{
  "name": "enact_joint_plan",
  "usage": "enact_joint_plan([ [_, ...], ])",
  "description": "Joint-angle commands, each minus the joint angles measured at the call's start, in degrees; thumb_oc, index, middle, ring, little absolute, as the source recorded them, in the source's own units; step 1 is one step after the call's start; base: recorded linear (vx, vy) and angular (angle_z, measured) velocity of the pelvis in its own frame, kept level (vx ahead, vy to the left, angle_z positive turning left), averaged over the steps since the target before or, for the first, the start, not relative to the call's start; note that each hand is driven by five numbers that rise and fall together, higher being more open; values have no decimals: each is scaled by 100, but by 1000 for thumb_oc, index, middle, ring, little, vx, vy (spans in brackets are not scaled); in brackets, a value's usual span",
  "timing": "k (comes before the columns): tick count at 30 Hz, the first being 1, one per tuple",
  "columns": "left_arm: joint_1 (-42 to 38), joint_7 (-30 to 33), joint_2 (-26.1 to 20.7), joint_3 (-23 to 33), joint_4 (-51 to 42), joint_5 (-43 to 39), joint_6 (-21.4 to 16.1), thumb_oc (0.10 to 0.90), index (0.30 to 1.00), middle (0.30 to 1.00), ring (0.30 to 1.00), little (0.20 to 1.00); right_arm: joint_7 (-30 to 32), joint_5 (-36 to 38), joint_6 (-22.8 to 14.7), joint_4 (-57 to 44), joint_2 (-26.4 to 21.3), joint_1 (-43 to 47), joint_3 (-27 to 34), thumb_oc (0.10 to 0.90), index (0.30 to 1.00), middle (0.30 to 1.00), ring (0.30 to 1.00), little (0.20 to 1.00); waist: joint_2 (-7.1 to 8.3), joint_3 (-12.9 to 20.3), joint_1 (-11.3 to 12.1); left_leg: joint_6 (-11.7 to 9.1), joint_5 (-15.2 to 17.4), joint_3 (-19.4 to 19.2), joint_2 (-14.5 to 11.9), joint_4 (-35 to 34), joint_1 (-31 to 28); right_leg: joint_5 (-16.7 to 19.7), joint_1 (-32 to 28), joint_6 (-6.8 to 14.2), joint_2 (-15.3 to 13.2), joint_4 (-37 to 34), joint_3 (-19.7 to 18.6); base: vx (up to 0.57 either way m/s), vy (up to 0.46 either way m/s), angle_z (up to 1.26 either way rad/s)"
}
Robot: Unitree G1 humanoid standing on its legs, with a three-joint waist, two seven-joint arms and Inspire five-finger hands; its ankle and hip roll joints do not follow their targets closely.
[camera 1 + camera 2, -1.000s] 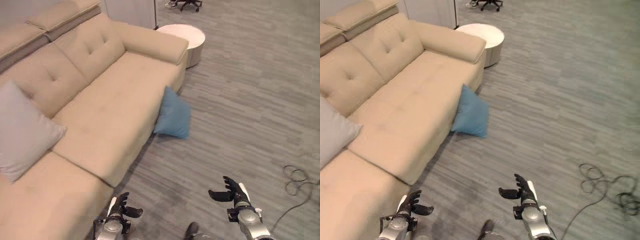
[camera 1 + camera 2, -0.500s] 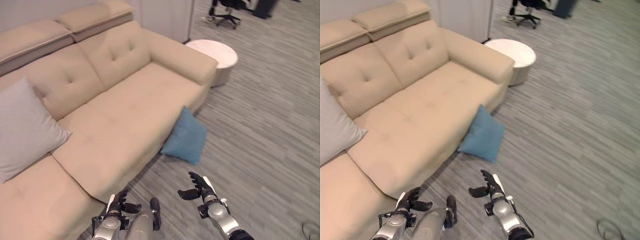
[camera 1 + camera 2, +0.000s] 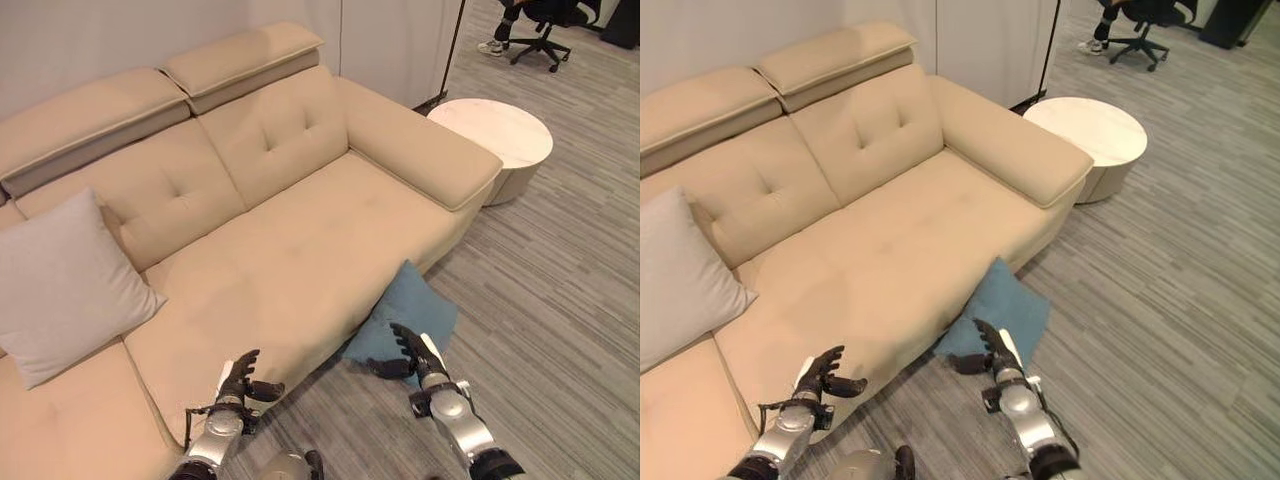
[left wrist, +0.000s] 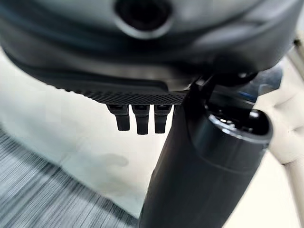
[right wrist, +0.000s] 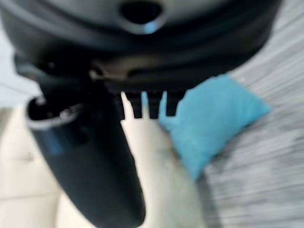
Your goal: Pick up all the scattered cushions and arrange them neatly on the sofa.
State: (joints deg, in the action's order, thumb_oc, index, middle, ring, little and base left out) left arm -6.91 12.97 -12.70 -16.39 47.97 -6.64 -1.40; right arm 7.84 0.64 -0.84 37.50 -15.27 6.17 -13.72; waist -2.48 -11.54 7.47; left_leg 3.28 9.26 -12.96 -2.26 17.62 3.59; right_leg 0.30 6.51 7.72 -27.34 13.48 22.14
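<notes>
- Blue cushion [image 3: 410,315]: lower centre-right, on the floor, leaning against the sofa's [image 3: 300,250] front.
- Grey cushion [image 3: 65,285]: left edge, propped upright on the seat.

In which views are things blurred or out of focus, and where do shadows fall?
Right wrist view: the blue square cushion and striped floor look soft and smeared. Left wrist view: the left hand close to the lens is out of focus. Left eye view: sharp, even lighting, with a soft shadow under the beige fabric sofa's front edge.

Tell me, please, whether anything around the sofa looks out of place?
Yes: a blue cushion lies on the floor, leaning against the sofa front, while the grey cushion sits on the seat. Both hands are empty.
</notes>
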Motion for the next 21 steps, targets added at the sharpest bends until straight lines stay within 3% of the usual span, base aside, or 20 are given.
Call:
enact_joint_plan([
  [1, -314, 99, 63, -161, -213, 208, -374, 800, 900, 900, 900, 900, 153, 94, -292, -519, -300, 206, 306, 800, 900, 900, 900, 900, -62, -44, -112, -660, 438, 408, -636, 13, -23, 520, -363, 587, -60, -139, -689, 329, -519, 65],
  [2, -317, 65, 20, -149, -142, 179, -383, 800, 900, 900, 900, 900, 148, 47, -270, -428, -326, 173, 336, 800, 900, 900, 900, 900, 36, -29, -128, -793, 474, 586, -726, 64, -90, 388, -414, 670, 14, -327, -525, 229, -400, 65],
  [4, -286, 76, 50, -120, -120, 150, -377, 800, 900, 900, 900, 900, 156, 44, -257, -408, -317, 167, 363, 800, 900, 900, 900, 900, 58, -18, -140, -851, 456, 624, -822, 87, -88, 510, -475, 728, 65, -286, -465, 217, -391, 49],
  [5, -228, 102, 57, -77, -99, 143, -367, 800, 900, 900, 900, 900, 103, 10, -276, -426, -341, 143, 281, 800, 900, 900, 900, 900, 73, 16, -150, -949, 269, 718, -1084, 3, -213, -103, -443, 602, 381, -174, -437, 157, -234, -1],
  [6, -222, 102, 58, -76, -102, 144, -367, 800, 900, 900, 900, 900, 103, 10, -276, -426, -343, 140, 279, 800, 900, 900, 900, 900, 58, 10, -157, -961, 272, 726, -1103, -4, -230, -121, -459, 596, 398, -162, -427, 237, -383, -9],
  [8, -147, 59, 104, -21, -65, 36, -380, 800, 900, 900, 900, 900, 102, 10, -311, -396, -419, 143, 233, 800, 900, 900, 900, 900, -1, 54, -177, -1097, -162, 778, -1489, 232, -265, -512, -571, 322, 900, -332, -168, 194, -405, -8],
  [9, -21, 24, 158, 34, -158, -95, -395, 800, 900, 900, 900, 900, 135, 35, -352, -411, -498, 117, 253, 800, 900, 900, 900, 900, -38, 11, -137, -1016, -814, 628, -1834, 910, -1, -616, -861, 85, 1198, -622, 99, 183, -542, 4],
  [10, 25, 18, 166, 52, -234, -117, -357, 800, 900, 900, 900, 900, 161, 60, -358, -397, -529, 132, 261, 800, 900, 900, 900, 900, -74, -52, -115, -933, -1104, 540, -2056, 1396, 246, -635, -1065, -73, 1397, -788, 232, 113, -417, 15],
  [11, 25, 18, 165, 52, -234, -117, -357, 800, 900, 900, 900, 900, 161, 60, -358, -397, -529, 132, 260, 800, 900, 900, 900, 900, -74, -47, -120, -933, -1106, 546, -2055, 1396, 255, -633, -1063, -73, 1398, -792, 238, 69, -349, 27],
  [13, 50, 8, 212, 68, -365, -141, -294, 800, 900, 900, 900, 900, 234, 161, -353, -388, -522, 166, 287, 800, 900, 900, 900, 900, -37, -225, -86, -793, -1025, -186, -2455, 2303, 603, -802, -1413, -367, 1745, -1009, 466, 157, -420, 31],
  [14, 104, -29, 235, 59, -387, -157, -275, 800, 900, 900, 900, 900, 263, 180, -328, -342, -522, 147, 308, 800, 900, 900, 900, 900, -47, -246, -55, -922, -792, -506, -2572, 2482, 643, -973, -1579, -402, 1890, -1096, 580, 335, -438, 37],
  [15, 102, -107, 294, 31, -426, -200, -270, 800, 900, 900, 900, 900, 230, 183, -305, -322, -493, 161, 269, 800, 900, 900, 900, 900, -38, -239, 69, -854, -267, -808, -1968, 2289, 933, -1018, -1761, -389, 2095, -1338, 592, 292, -256, 54],
  [16, 106, -109, 291, 25, -428, -201, -268, 800, 900, 900, 900, 900, 230, 184, -308, -318, -491, 158, 272, 800, 900, 900, 900, 900, -20, -234, 65, -822, -233, -828, -1928, 2274, 916, -1008, -1775, -364, 2063, -1357, 602, 337, -213, 54],
  [17, 86, -126, 306, -29, -436, -92, -239, 800, 900, 900, 900, 900, 254, 215, -323, -271, -408, 190, 262, 800, 900, 900, 900, 900, -8, -176, 171, -795, -194, -1351, -1462, 1737, 1263, -1020, -1926, -251, 2273, -1520, 647, 191, -73, 41],
  [18, 89, -125, 301, -33, -436, -89, -237, 800, 900, 900, 900, 900, 255, 215, -327, -265, -402, 189, 264, 800, 900, 900, 900, 900, 33, -162, 181, -776, -219, -1392, -1404, 1657, 1230, -1006, -1916, -236, 2228, -1530, 644, 288, -127, 34],
  [20, 34, -115, 338, -62, -405, 57, -178, 800, 900, 900, 900, 900, 288, 290, -351, -94, -306, 191, 333, 800, 900, 900, 900, 900, -45, -59, 208, -885, -671, -2512, -1459, 767, 1317, -1140, -2038, -190, 2446, -1606, 811, 260, -56, 25],
  [21, -2, -111, 351, -74, -409, 6, -163, 800, 900, 900, 900, 900, 276, 273, -322, -93, -288, 243, 322, 800, 900, 900, 900, 900, -56, -38, 296, -889, -854, -2621, -1469, 576, 1454, -1215, -2128, -200, 2482, -1591, 875, 288, 7, 58],
])
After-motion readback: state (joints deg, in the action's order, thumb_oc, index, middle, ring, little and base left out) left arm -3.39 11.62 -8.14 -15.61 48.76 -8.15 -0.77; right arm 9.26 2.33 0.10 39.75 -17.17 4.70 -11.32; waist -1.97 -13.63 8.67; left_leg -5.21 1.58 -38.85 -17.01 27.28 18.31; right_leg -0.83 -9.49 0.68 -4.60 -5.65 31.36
